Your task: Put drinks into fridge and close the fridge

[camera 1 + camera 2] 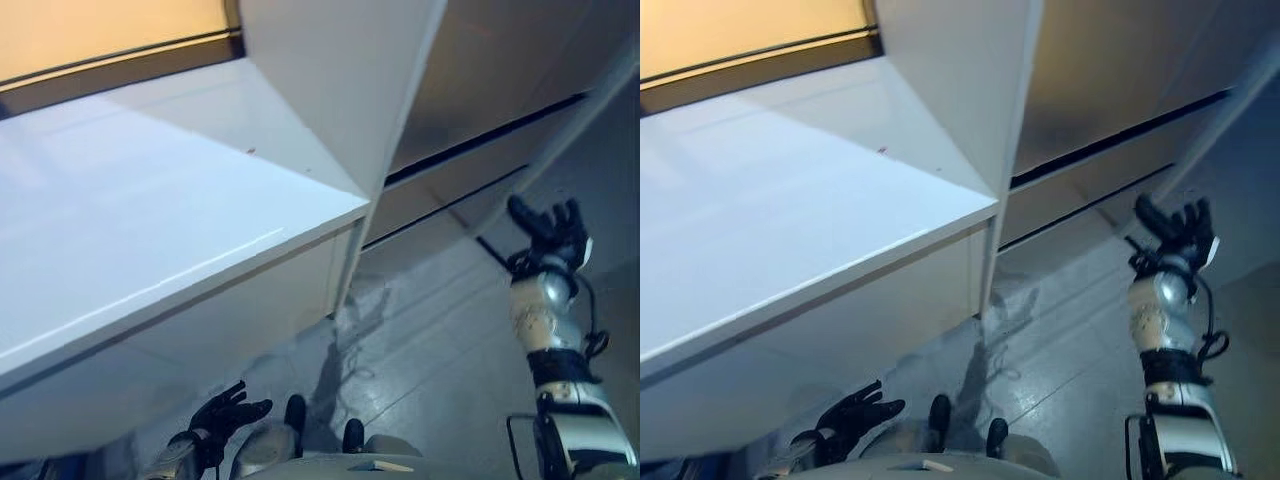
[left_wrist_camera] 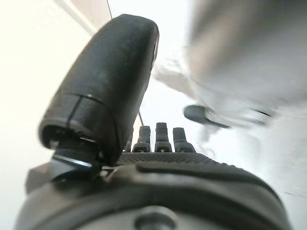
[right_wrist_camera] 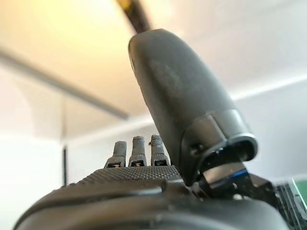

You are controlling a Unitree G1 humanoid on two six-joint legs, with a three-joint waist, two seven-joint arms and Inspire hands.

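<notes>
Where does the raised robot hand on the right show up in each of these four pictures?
Left eye view: the right robot hand is at the right edge, fingers open, raised before the grey cabinet fronts.
Right eye view: same hand, slightly further left.
Left wrist view: not in it; the hand there is the left robot hand.
Right wrist view: it fills the lower half, thumb standing up.
Shared landmark: the white counter corner in both eye views.

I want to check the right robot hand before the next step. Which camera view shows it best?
The left eye view: the whole right robot hand shows, raised, open, empty. The right eye view shows it the same. Its own wrist view gives only thumb and fingertips; the left wrist view does not show it.
</notes>
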